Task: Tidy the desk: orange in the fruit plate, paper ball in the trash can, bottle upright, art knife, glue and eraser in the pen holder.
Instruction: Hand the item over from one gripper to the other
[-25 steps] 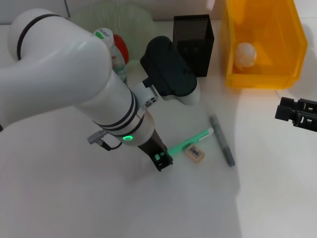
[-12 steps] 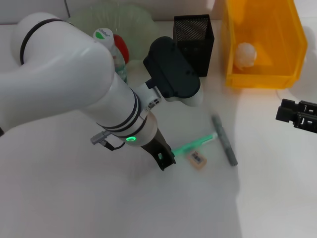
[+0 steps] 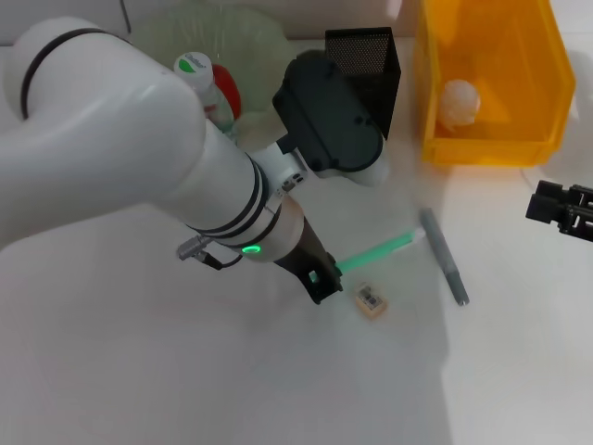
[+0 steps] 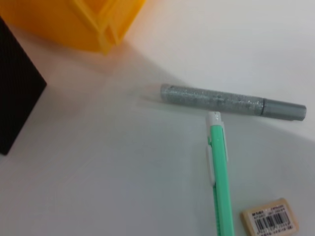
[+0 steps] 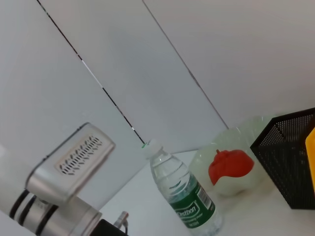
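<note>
Status: three of six looked done. The orange [image 3: 227, 88] sat in the plate [image 3: 255, 37] at far left, the paper ball [image 3: 460, 102] lay in the yellow bin [image 3: 547, 83] at far right, and the bottle [image 3: 196, 74] stood upright just near the plate. Left to do: knife [image 3: 380, 250], glue [image 3: 445, 255] and eraser [image 3: 371, 298], all out on the desk [image 3: 139, 371] mid-right, none in the holder [image 3: 366, 51]. The left gripper [image 3: 320, 278] was low at centre and appeared clamped on the near-left end of the knife. The knife's far tip was touching or just beside the glue; which could not be told. The eraser lay loose just near-right of that gripper, apart from the knife. The right gripper [image 3: 565, 209] was parked at the right edge, well apart from the items, and its finger state could not be told. Clearance: the holder stood far of the knife, with the bin just to its right and the bottle and plate to its left, so the drop slot was judged tight sideways. The left arm's dark wrist housing overlapped the holder's near side in the head view. Open desk was left near and to the left; a knife swing risked shoving the glue rightward.
</note>
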Controlling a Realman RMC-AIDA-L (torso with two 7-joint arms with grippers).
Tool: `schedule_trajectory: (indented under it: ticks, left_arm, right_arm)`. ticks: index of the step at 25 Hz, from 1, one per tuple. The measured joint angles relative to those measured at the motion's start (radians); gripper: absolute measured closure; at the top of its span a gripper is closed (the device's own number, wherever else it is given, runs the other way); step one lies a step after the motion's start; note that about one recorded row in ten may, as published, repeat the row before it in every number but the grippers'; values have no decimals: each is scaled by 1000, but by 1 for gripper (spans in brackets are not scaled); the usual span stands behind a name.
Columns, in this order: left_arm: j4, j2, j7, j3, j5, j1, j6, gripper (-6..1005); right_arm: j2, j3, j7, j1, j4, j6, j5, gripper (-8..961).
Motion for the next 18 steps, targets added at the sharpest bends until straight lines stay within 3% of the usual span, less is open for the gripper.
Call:
schedule_trajectory:
  ticks: [3, 5, 6, 7, 10, 11, 12, 13, 16, 18]
  left_arm:
    - [43, 1, 1, -16, 17, 21, -1, 900]
    - [111, 4, 24, -64, 39, 59, 6, 897]
    - [160, 5, 93, -130, 24, 96, 23, 895]
    - [160, 5, 93, -130, 24, 96, 23, 894]
    - [198, 6, 234, -262, -63, 131, 83, 889]
    - [199, 8, 290, -317, -115, 135, 112, 887]
    - [199, 8, 290, -317, -115, 135, 112, 886]
    - [176, 10, 434, -434, -237, 135, 201, 884]
    - [125, 10, 615, -561, -364, 123, 334, 879]
    - [125, 10, 615, -561, -364, 123, 334, 876]
  right_arm:
    - [0, 33, -4, -4, -3, -10, 0, 390]
    - [-3, 73, -20, -7, -7, -32, 1, 390]
    - [-14, 122, -48, -10, -12, -72, 1, 390]
    - [-14, 122, -48, -10, -12, -72, 1, 390]
    - [-45, 179, -86, -16, -15, -148, 2, 390]
    - [-69, 206, -104, -20, -21, -199, 2, 390]
    - [-69, 206, -104, -20, -21, -199, 2, 390]
    - [-80, 219, -113, -22, -28, -225, 2, 390]
    - [-92, 236, -133, -24, -113, -329, -13, 390]
    - [-93, 233, -135, -23, -142, -349, -22, 390]
